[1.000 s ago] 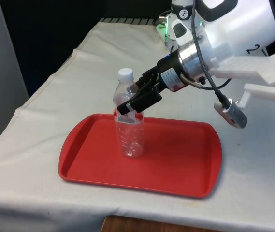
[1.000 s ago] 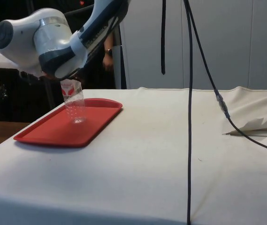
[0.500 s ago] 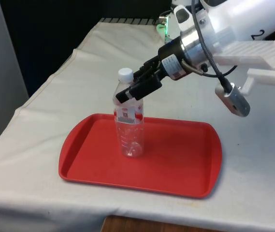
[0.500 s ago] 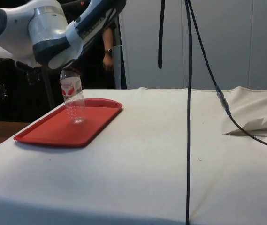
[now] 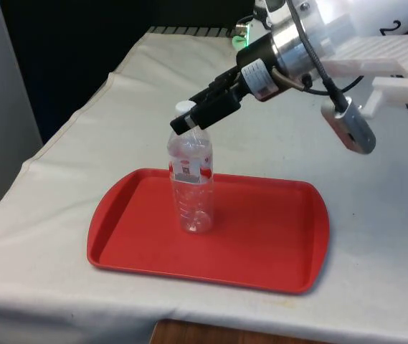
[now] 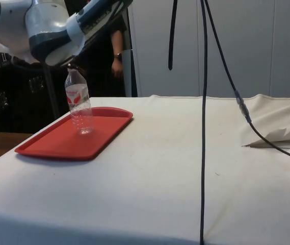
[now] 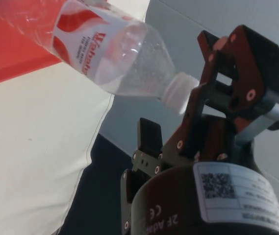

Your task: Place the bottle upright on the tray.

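Note:
A clear plastic bottle (image 5: 191,188) with a white cap and a red-and-white label stands upright on the red tray (image 5: 268,240). The side view shows the bottle (image 6: 79,104) near the middle of the tray (image 6: 53,144). My gripper (image 5: 188,123) is open and hovers at cap height, just beside the top of the bottle. In the wrist view the bottle (image 7: 114,54) points its cap into the wide gap of the gripper (image 7: 194,90), and neither finger (image 7: 149,138) presses on it. A strip of the tray (image 7: 7,54) lies beyond the bottle.
The tray lies near the table's front edge on the white cloth (image 5: 60,208). In the side view a black cable (image 6: 204,117) hangs down across the table's middle. A person's arm (image 6: 116,56) shows behind the table.
The gripper has risen up to cap height. The bottle still stands straight on the tray.

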